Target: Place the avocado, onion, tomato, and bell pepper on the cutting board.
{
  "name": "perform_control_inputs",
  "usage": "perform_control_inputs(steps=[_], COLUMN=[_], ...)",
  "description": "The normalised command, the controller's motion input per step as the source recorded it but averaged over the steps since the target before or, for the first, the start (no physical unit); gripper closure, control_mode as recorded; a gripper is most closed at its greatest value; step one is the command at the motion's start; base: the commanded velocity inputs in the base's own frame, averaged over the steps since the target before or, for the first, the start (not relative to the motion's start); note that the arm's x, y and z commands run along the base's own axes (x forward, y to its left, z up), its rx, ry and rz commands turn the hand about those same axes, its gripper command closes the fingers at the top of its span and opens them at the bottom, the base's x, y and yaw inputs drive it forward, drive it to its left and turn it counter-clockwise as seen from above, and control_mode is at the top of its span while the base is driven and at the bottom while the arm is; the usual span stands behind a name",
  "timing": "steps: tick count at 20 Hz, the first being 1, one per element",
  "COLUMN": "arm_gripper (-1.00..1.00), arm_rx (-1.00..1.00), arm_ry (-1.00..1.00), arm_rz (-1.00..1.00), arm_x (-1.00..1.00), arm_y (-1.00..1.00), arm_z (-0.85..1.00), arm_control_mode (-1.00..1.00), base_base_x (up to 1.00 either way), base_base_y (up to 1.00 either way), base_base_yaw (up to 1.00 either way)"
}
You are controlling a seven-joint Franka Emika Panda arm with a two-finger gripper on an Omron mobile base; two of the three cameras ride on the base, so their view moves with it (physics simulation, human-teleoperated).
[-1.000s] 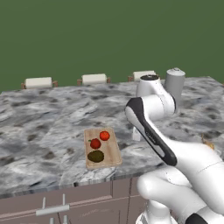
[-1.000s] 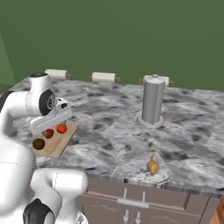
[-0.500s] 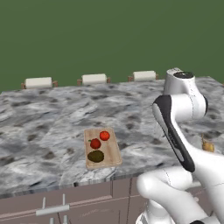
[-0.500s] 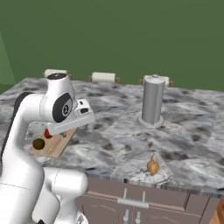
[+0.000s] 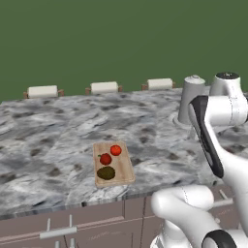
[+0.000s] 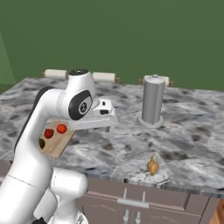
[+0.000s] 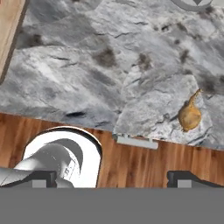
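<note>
The light wooden cutting board (image 5: 121,167) lies near the counter's front edge. On it are the dark green avocado (image 5: 106,173) and two small red items (image 5: 116,150) (image 5: 105,159), the tomato and bell pepper; which is which I cannot tell. The tan onion (image 6: 152,166) sits apart, far right by the front edge, stem tip up. In the hand view the onion (image 7: 190,116) is up and to the right of my open gripper (image 7: 113,179), whose tips stand wide with nothing between them. A corner of the board (image 7: 8,30) shows at top left there.
A tall grey metal cylinder (image 6: 153,100) stands on the counter behind the onion. Three white rolls (image 5: 104,87) line the back edge. Below the counter's front edge (image 7: 131,141) are drawer fronts and wooden floor (image 7: 144,162).
My arm has swung right, away from above the cutting board toward the onion's side of the counter. The vegetables and board have not moved.
</note>
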Motion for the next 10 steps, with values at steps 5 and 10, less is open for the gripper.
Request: perform_control_inputs(steps=[5,10], arm_gripper=[-1.00,-1.00], arm_rx=[0.05,0.04], arm_ry=[0.03,0.00], arm_rz=[-0.21,-0.09], arm_x=[0.07,0.02], arm_y=[-0.67,-0.68], arm_z=[0.00,0.00], arm_control_mode=[-1.00,-1.00], base_base_x=[0.00,0.00], base_base_y=[0.00,0.00], base_base_yaw=[0.00,0.00])
